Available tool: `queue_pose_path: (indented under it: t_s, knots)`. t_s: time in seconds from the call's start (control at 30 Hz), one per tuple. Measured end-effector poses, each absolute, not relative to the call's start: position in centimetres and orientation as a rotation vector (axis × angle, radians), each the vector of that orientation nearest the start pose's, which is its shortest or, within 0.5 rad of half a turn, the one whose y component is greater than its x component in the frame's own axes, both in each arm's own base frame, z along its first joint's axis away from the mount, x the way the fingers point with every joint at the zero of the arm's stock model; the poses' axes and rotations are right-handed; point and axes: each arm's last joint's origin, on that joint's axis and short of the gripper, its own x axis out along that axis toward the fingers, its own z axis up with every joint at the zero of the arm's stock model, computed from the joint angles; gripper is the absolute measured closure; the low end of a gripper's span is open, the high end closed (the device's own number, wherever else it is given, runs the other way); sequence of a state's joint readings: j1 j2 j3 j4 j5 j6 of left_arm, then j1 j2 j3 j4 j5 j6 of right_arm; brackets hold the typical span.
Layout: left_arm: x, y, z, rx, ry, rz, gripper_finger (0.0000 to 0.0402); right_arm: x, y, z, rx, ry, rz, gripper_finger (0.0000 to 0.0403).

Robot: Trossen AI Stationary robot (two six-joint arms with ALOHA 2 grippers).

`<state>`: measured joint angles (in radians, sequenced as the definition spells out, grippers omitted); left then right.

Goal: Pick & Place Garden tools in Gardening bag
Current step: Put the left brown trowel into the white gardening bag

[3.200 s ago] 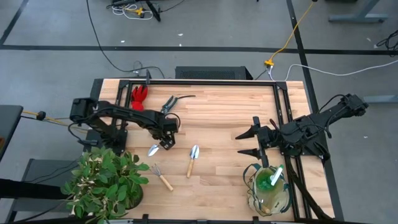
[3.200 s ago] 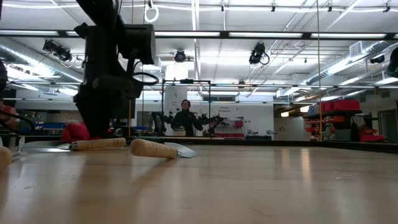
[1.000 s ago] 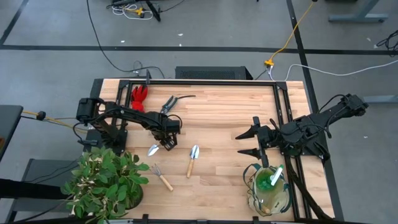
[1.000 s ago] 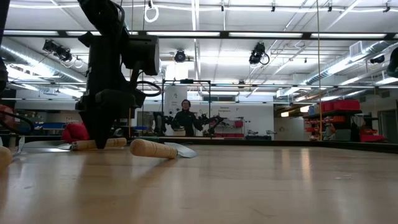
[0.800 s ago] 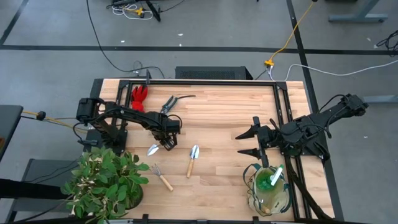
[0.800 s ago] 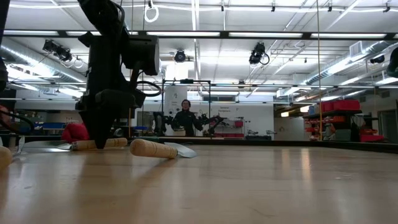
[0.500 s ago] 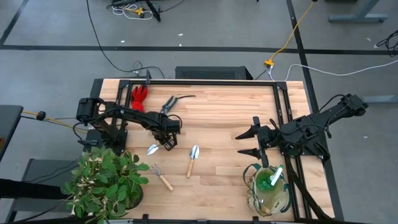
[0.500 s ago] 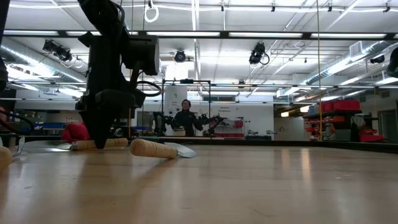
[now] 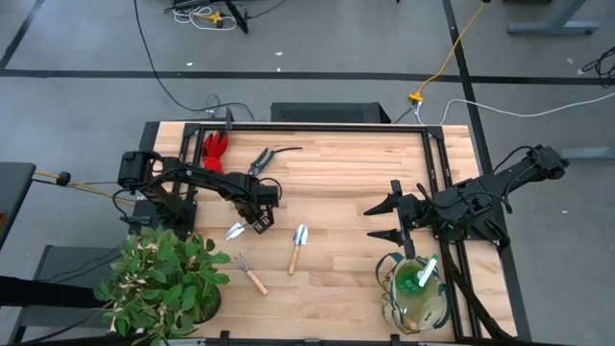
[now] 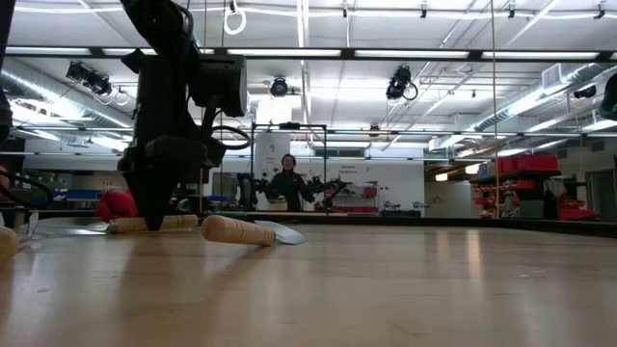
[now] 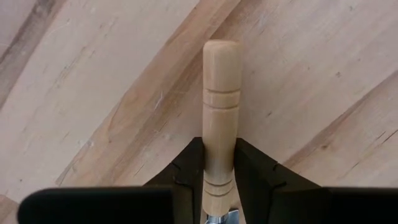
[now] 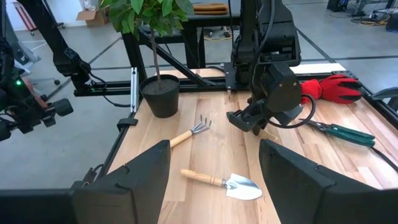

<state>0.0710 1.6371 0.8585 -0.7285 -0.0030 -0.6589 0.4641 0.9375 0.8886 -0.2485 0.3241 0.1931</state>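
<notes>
Left gripper (image 11: 221, 180): clamped on the wooden handle of a trowel (image 9: 236, 230) at table left, pose unchanged from a moment ago. Right gripper (image 9: 389, 219): fingers spread, idle beside the gardening bag (image 9: 415, 293) at near right. No legible writing.

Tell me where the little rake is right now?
In the high view the little rake lies on the table's left side, right beside the potted plant, with a trowel on its other side.
</notes>
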Motion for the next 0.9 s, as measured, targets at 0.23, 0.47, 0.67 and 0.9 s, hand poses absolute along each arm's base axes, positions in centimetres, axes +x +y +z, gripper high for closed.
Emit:
queue_pose_path:
  t_s: [0.23, 0.47, 0.67, 0.9]
  knots:
    - [26.0, 1.7, 14.1, -0.611, 1.444, 0.521, 0.0328, 18.5, 8.2, 33.6, 0.077, 0.287, 0.112, 0.0156]
    - [26.7, 1.8, 15.6, -0.594, 1.445, 0.517, 0.0328, 18.5, 8.2, 33.6, 0.058, 0.285, 0.115, 0.0156]
    - [28.1, 2.0, 17.8, -0.545, 1.408, 0.502, 0.0328, 18.5, 8.2, 33.7, 0.061, 0.281, 0.115, 0.0156]
    - [29.8, 2.2, 20.4, -0.507, 1.318, 0.456, 0.0328, 18.6, 8.3, 34.1, 0.077, 0.242, 0.118, 0.0156]
